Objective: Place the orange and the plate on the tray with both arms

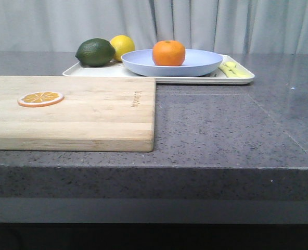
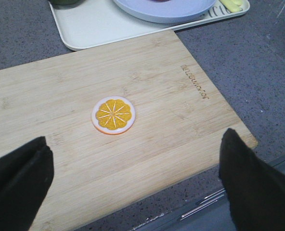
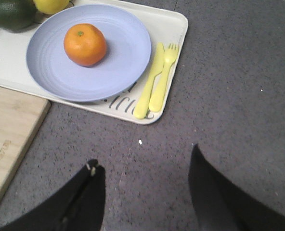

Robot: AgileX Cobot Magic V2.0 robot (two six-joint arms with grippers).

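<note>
Cutting board (image 1: pixel 71 112) with slice (image 1: pixel 40 98), both grippers spread, orange (image 1: pixel 168 53) on plate (image 1: pixel 195 65), tray (image 1: pixel 237 79)

Bright-orange orange (image 1: pixel 168 52); lavender-blue plate (image 1: pixel 195 65); cream tray (image 1: pixel 236 79).

The left gripper (image 2: pixel 133 187) hangs with its fingers (image 2: pixel 17 183) spread wide, holding nothing. The right gripper (image 3: pixel 145 192) is likewise spread and empty.
</note>
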